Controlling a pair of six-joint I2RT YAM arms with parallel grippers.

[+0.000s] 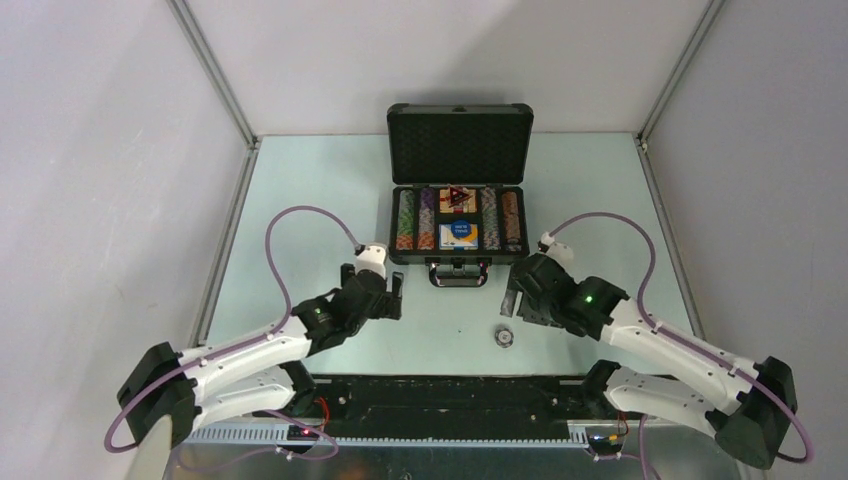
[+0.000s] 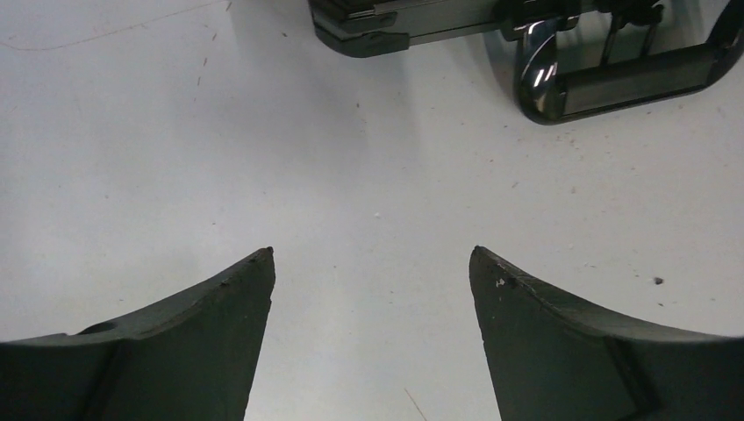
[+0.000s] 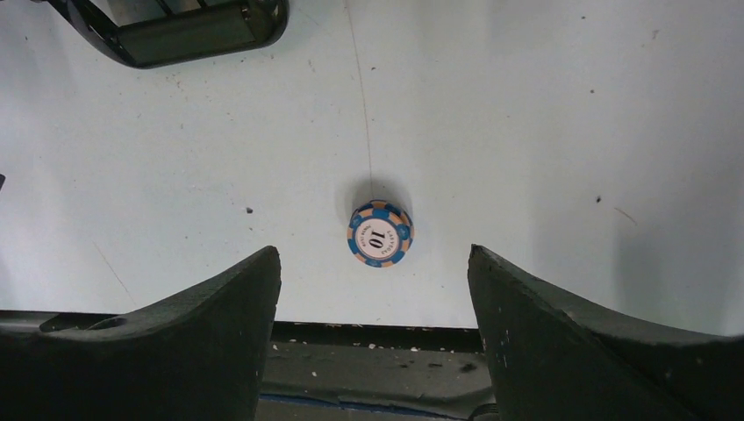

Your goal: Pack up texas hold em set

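Note:
The dark grey briefcase (image 1: 405, 131) stands open at the back of the table. Rows of striped poker chips (image 1: 407, 221), a blue card box and a dark triangular marker (image 1: 457, 197) lie inside it. One blue and orange chip (image 1: 506, 337) marked 10 lies loose on the table in front of the case. In the right wrist view that chip (image 3: 380, 234) sits just ahead of my open right gripper (image 3: 373, 251), centred between its fingers. My left gripper (image 2: 372, 254) is open over bare table, just short of the briefcase's front corner (image 2: 368, 35) and handle (image 2: 614, 79).
The case handle (image 1: 459, 275) sticks out toward the arms, between my left gripper (image 1: 394, 292) and my right gripper (image 1: 515, 290). A black rail (image 1: 450, 395) runs along the table's near edge, close in front of the loose chip. Grey walls close in the sides and back.

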